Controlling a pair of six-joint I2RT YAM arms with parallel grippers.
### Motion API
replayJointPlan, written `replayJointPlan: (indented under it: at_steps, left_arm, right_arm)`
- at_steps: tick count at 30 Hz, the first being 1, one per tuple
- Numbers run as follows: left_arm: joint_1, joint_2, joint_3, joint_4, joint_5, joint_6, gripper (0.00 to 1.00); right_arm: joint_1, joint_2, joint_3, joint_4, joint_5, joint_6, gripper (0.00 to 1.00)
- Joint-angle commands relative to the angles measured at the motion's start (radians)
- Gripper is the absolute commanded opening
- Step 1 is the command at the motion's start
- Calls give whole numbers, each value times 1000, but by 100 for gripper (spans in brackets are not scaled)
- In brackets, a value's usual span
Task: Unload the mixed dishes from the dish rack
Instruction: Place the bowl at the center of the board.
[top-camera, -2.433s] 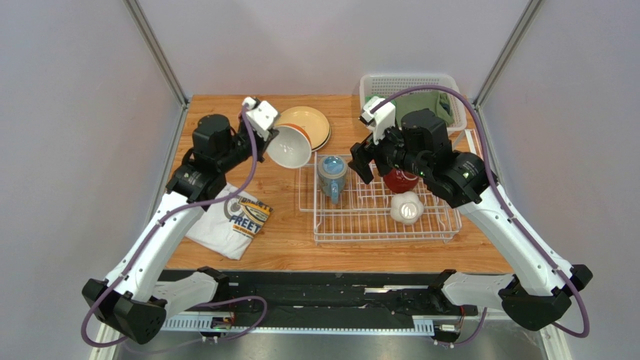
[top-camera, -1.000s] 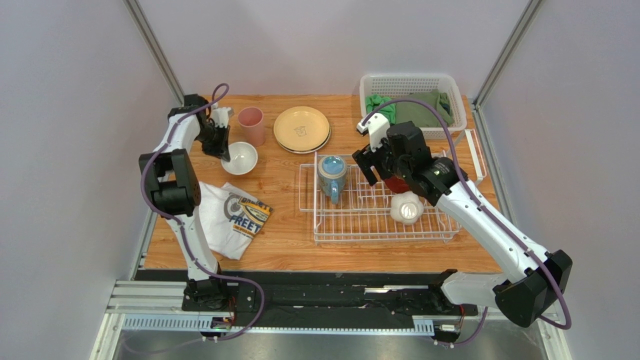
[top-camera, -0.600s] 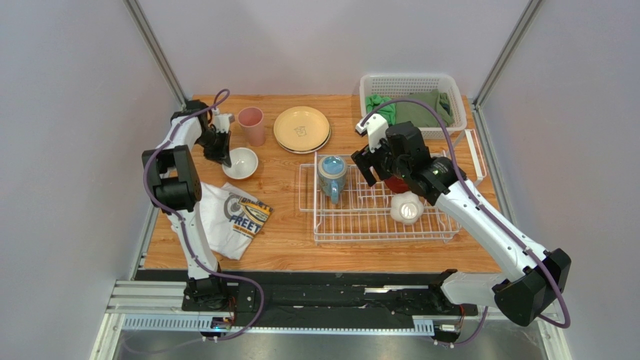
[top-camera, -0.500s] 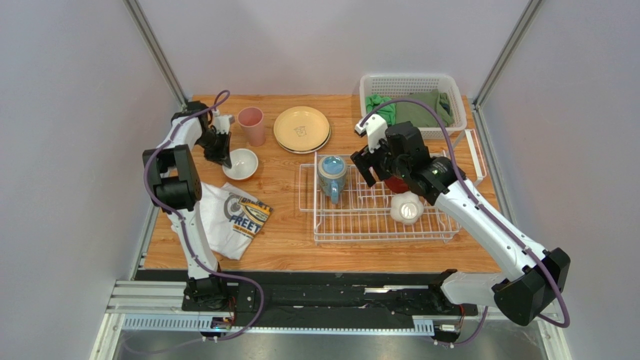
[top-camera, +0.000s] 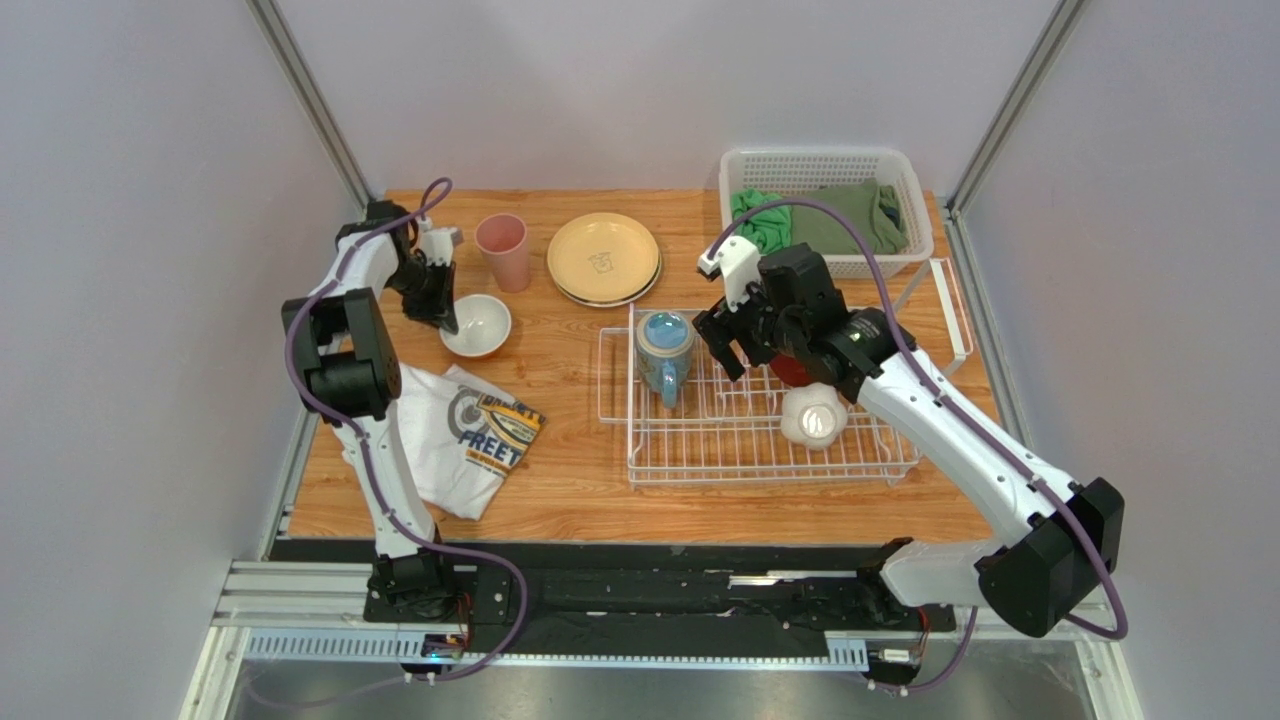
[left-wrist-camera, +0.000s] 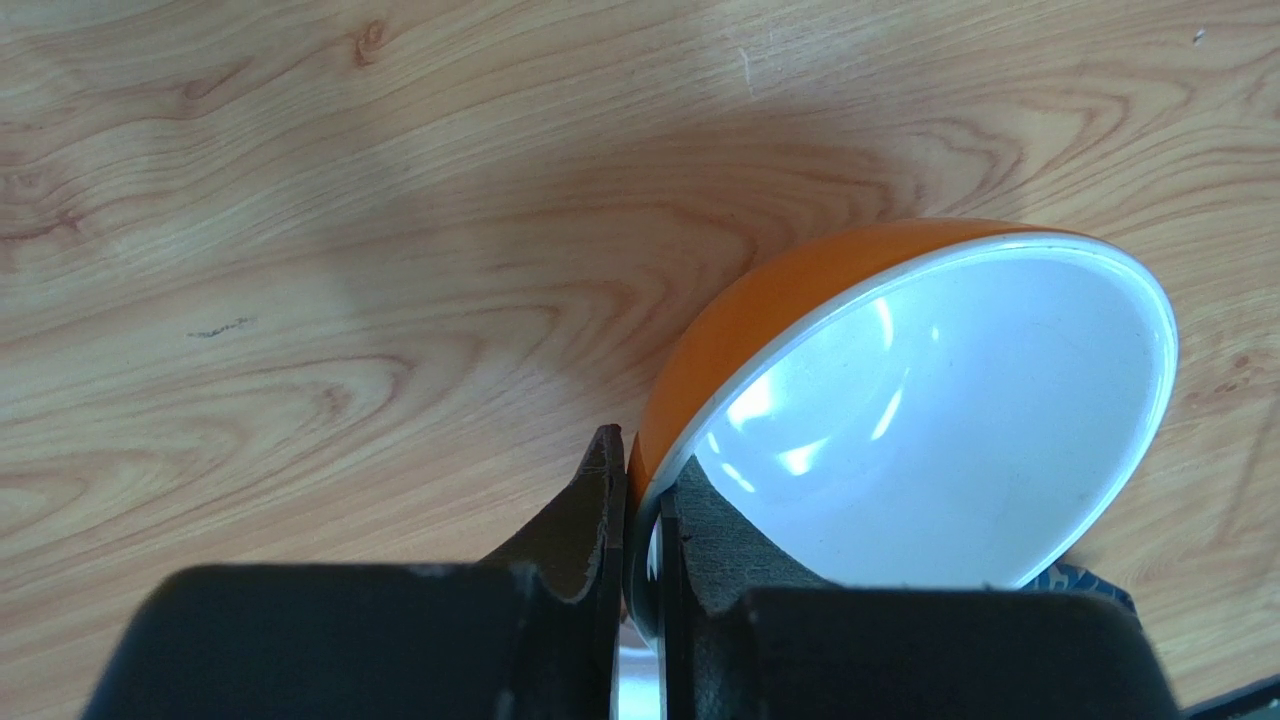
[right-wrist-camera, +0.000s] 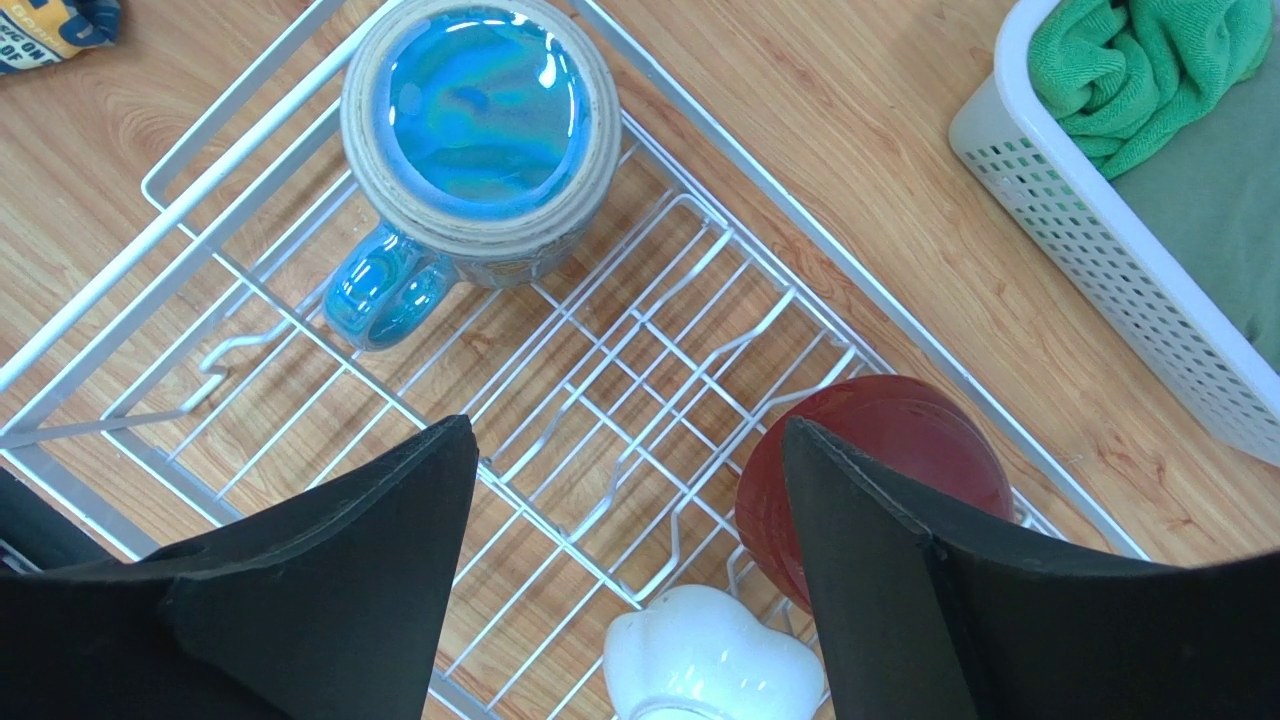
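Rack (top-camera: 706, 443) of white wire lies on the right half of the counter (top-camera: 601, 510). Behind it a white basket (top-camera: 819, 155) holds green cloths (top-camera: 849, 215), and a printed T-shirt (top-camera: 466, 435) lies at the near left. Tan plates (top-camera: 603, 258) sit stacked off the rack, just beyond its far left corner. Further left, the left fingers (left-wrist-camera: 589, 525) are clamped on the rim of an orange bowl (left-wrist-camera: 902, 420), white inside and tilted; I cannot tell whether it touches the wood. Three dishes are in the rack: a blue mug (top-camera: 663, 353) in its far left part, a red bowl (right-wrist-camera: 887, 450) near the far middle, and a white bowl (top-camera: 813, 416) just in front of that. Right fingers (right-wrist-camera: 346, 555) hang spread apart over the wires between mug and red bowl, touching neither. A pink cup (top-camera: 502, 251) stands upright between the orange bowl and the plates.
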Motion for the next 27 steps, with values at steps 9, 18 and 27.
replayJointPlan:
  at_steps: [9,18,27]
  left_arm:
    - [8,9,67,-26,79,-20,26]
    - [7,-15,44,-27,121,-34,34]
    - [8,-54,41,-15,113,-40,54]
  right_arm:
    - [6,51,117,-47,-67,-28,80]
    - [46,109,159,-59,-70,-26,81]
    - [117,174,202,-72,-9,-26,81]
